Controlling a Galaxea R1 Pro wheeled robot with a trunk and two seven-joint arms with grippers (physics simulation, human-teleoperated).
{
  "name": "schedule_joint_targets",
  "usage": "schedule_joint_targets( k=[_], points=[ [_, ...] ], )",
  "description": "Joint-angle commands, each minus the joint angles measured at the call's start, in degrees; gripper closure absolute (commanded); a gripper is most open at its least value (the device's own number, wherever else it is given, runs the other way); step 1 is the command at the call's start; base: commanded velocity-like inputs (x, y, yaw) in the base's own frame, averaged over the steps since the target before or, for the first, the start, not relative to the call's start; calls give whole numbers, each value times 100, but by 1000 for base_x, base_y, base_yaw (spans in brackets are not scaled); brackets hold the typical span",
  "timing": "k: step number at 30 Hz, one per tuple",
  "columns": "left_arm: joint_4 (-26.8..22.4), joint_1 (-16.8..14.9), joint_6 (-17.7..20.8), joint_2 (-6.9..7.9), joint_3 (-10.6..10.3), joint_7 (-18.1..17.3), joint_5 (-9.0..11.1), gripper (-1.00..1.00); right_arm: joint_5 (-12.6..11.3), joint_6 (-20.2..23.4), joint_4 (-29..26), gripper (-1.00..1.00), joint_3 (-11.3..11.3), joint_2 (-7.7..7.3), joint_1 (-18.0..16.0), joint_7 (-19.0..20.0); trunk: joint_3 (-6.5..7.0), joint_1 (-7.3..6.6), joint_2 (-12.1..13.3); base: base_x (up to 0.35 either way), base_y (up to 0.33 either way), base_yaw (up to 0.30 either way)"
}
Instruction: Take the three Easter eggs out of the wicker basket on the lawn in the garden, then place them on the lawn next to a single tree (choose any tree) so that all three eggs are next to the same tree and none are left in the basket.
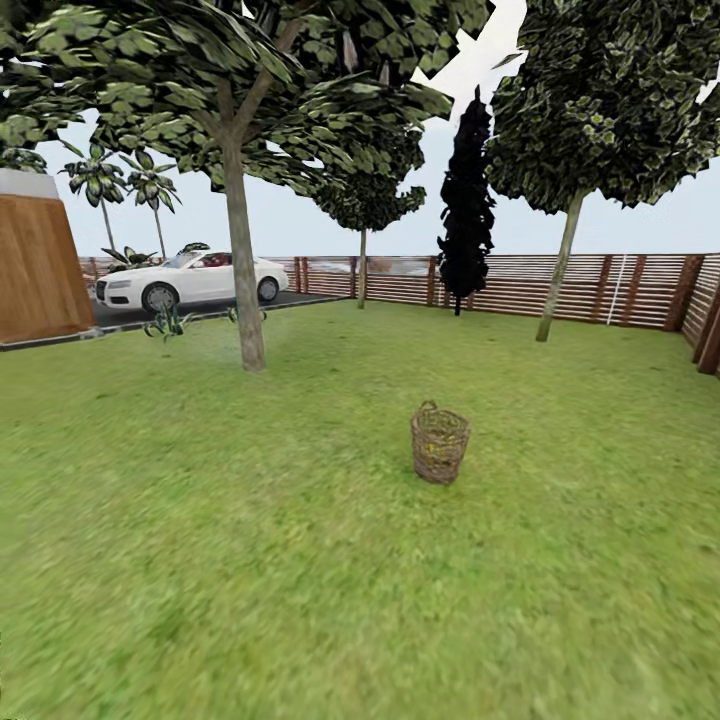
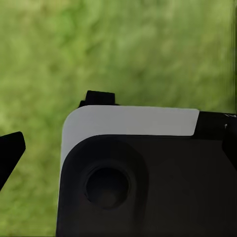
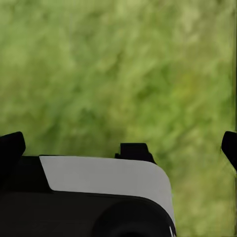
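Across the lower half of the head view spreads the short, mottled green lawn [image 1: 250,560]. Just right of centre stands the round brown woven wicker basket [image 1: 439,446], upright on the grass, its thin arched handle rising at its upper left rim. Through the open weave a little yellow shows inside, too small to tell as separate eggs or to count.

Beyond it, left of centre, rises the tree with a straight grey-brown trunk [image 1: 243,270] and a dark green leafy crown, well apart from the basket. A second leafy tree with a slimmer leaning trunk [image 1: 558,270] stands at the right, and between them, farther back, a narrow dark cypress-like tree [image 1: 466,215]. A slatted brown wooden fence [image 1: 620,290] closes the back of the garden. At the left a white car [image 1: 190,279] is parked on a dark drive, beside a brown wooden wall [image 1: 40,270], with slim palms [image 1: 125,185] behind it.

In the left wrist view, the left pincer [image 2: 118,123] hangs over blurred grass, with a black fingertip [image 2: 11,150] at the left edge and a black and white part of the robot in front. In the right wrist view, the right pincer [image 3: 118,143] shows black fingertips [image 3: 10,148] at both edges, set wide apart with nothing between them. How far the left one is spread I cannot tell.
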Motion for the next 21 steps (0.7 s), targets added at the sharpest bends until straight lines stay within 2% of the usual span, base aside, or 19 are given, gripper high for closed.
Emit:
schedule_joint_targets(
  k=[1,14,21],
  points=[
    [-8,2,10,1,11,-27,58,-100,-2,-18,5,-100,0,1,-3,3,-5,2,-2,252,-208,210],
    [-8,2,10,1,11,-27,58,-100,-2,-18,5,-100,-1,1,-3,0,-5,2,-2,251,-209,200],
    [-8,2,10,1,11,-27,58,-100,-2,-18,5,-100,1,1,-2,0,-5,2,-2,248,-212,73]
  ],
)
